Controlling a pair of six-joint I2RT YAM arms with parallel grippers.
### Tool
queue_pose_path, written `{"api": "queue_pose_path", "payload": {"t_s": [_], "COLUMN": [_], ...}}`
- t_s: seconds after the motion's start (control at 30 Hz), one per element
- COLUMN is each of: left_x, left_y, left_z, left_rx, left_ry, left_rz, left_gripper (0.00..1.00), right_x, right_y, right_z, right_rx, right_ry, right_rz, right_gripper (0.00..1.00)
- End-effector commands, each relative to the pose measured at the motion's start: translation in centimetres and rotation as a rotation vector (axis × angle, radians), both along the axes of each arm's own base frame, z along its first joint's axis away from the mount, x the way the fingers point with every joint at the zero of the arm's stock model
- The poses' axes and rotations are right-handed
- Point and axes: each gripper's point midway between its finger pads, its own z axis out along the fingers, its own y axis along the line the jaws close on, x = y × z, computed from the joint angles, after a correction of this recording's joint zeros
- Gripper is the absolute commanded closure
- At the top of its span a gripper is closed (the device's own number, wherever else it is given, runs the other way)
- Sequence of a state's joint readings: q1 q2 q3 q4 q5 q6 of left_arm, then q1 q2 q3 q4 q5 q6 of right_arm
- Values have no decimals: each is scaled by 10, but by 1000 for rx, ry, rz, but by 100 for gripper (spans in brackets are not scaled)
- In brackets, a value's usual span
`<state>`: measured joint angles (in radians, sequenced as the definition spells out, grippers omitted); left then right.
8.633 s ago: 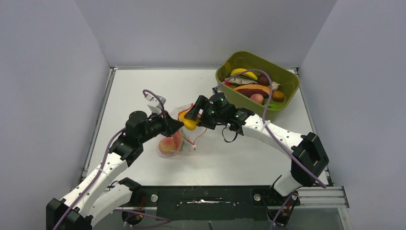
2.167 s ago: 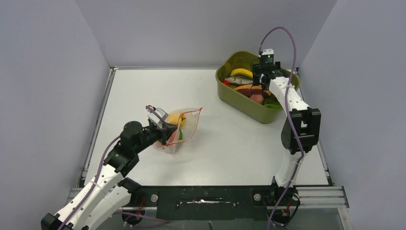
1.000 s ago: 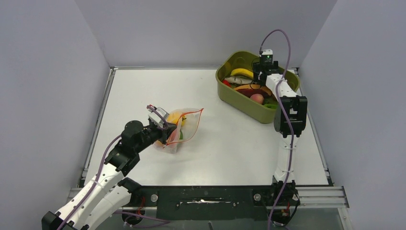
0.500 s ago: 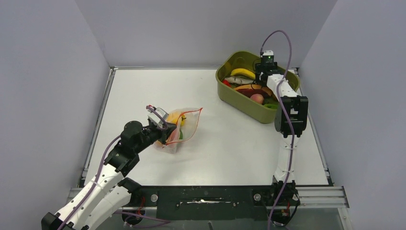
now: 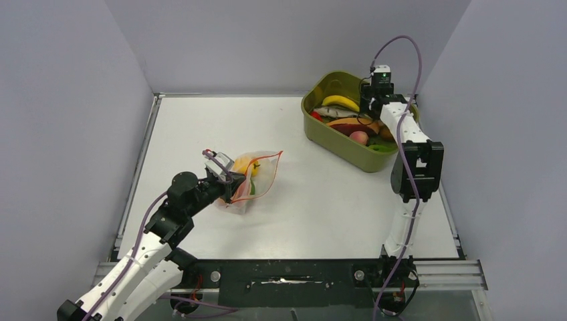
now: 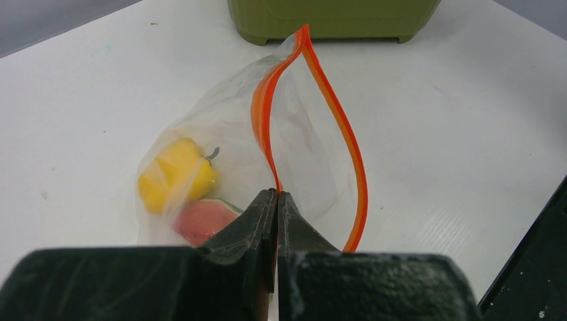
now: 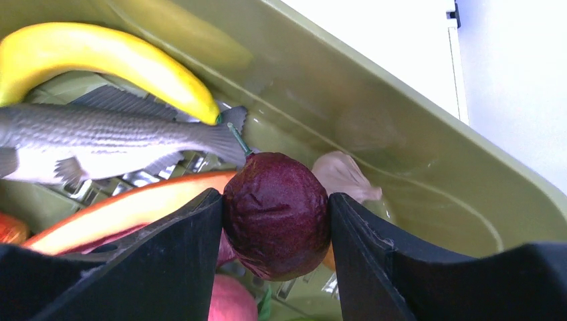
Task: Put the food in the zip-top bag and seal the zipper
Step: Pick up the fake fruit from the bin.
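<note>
The zip-top bag (image 5: 259, 175) lies on the white table with its mouth gaping. My left gripper (image 6: 277, 195) is shut on one side of the red-orange zipper (image 6: 334, 120) and holds it up. A yellow pepper (image 6: 175, 172) and a watermelon slice (image 6: 204, 219) sit inside the bag. My right gripper (image 7: 275, 196) is down in the olive-green tub (image 5: 334, 144), its jaws pressed on both sides of a dark purple piece (image 7: 275, 231). A banana (image 7: 100, 57) and a peach (image 7: 231, 301) lie in the tub beside it.
A grey toy fish (image 7: 100, 140), an orange melon slice (image 7: 120, 210) and a pale garlic-like piece (image 7: 344, 175) crowd the tub. The tub's wall (image 7: 348, 93) rises close behind the right fingers. Grey walls enclose the table on three sides.
My right gripper has closed from wider onto the dark purple piece, and the right arm has shifted far over to the right. The left arm and bag have stayed put.
</note>
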<state>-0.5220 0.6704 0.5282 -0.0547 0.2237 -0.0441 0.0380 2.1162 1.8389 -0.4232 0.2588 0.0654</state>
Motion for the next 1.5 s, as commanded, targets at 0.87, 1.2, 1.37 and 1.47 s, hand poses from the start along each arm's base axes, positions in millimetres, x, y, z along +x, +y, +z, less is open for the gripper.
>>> {"api": "queue_pose_path", "payload": {"t_s": [0.87,1.2,1.37,1.47], "left_x": [14,33,39,39], "left_y": [-15,-21,-18,-19], "left_z": [45,70,75,78], "left_rx": [-122,-108,-78,-80], "left_ry": [59,90,85,88], "left_rz": [28,61,87,81], "left_gripper": [100,100,100,100], "right_x": [-150,-187,-204,-218], "right_y": [59,136,184,208], "right_z": [126,150,169,183], "right_rx": [386,547,636,725], "right_ry": [-230,-277,-315,-348], "right_rz": [52,230,337,391], "right_gripper": [66,67,68,68]}}
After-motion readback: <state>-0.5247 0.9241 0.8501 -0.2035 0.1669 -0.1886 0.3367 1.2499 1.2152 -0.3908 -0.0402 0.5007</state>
